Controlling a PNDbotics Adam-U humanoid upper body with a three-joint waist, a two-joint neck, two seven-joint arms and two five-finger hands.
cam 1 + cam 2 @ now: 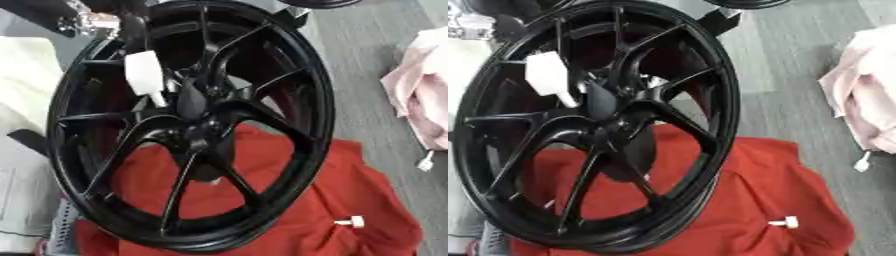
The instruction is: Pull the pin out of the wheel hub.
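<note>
Black wheel (188,125) lay face up over red cloth (350,200). White pin (350,221) lay on cloth's right edge. Hand state: cannot tell.

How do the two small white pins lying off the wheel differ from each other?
The white pin on the red cloth lies level, its wide head pointing right. The white pin on the grey floor lies beside the pink cloth, tilted steeply. The first sits nearer the black wheel. Both are small, white and loose.

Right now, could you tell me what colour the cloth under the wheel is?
Red; the cloth shows best in the left eye view.
</note>
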